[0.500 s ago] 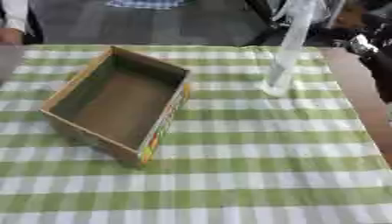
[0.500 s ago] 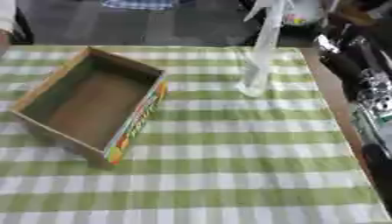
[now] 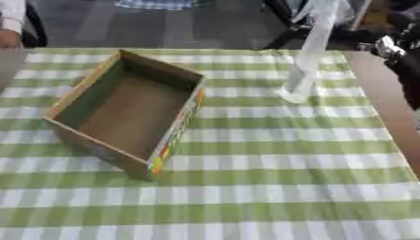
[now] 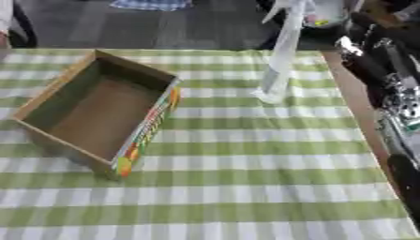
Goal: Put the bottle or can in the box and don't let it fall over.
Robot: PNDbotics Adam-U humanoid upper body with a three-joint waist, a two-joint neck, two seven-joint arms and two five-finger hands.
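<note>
The clear bottle [image 3: 307, 61] is blurry, and its top is hard to see. It stands upright on the green checked cloth [image 3: 271, 178], well apart from the cardboard box [image 3: 127, 112], to the right. The box has nothing inside. The right hand [image 4: 392, 70] is dark and blurry at the right edge; I cannot tell how its fingers are.

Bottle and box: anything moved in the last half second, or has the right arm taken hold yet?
No visible change. The clear bottle stands upright on the green checked cloth, right of the open cardboard box and apart from it, as before. The right arm stays along the table's right edge; its hand cannot be made out, and nothing holds the bottle. The box is still empty.
</note>
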